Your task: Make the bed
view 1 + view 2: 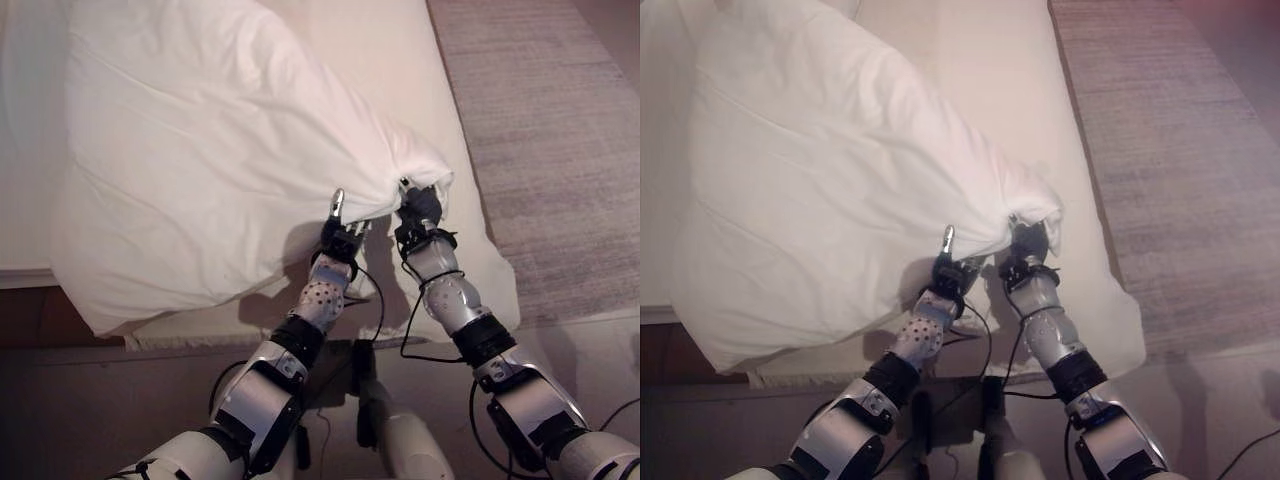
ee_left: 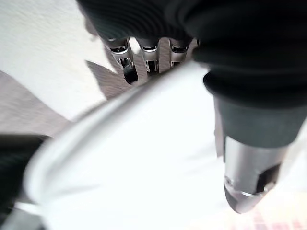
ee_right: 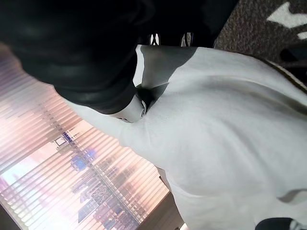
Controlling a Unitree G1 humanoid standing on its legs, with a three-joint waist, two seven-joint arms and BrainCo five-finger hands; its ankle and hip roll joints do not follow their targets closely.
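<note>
- The duvet lies on the bed (image 1: 400,70), held up by one bunched corner near the bed's near edge; most of its bulk rests on the mattress, toward the robot's left.
- Risk: the hold is on a small gather of cloth only. The weight lying to the left could, I judge, drag the fabric out of the fingers, and the corner would drop back onto the bed.
- A quick pull would make this worse, since the duvet rests on the bed and does not follow freely.
- The right hand (image 1: 420,212) is raised, forearm steep, its fingers buried in the gathered corner; it seems clamped on the cloth, though the fingers are largely hidden.
- The left hand (image 1: 343,237) sits just beside it under the duvet's edge, one finger pointing up, cloth lying unpinched between thumb and open fingers in its wrist view.
</note>
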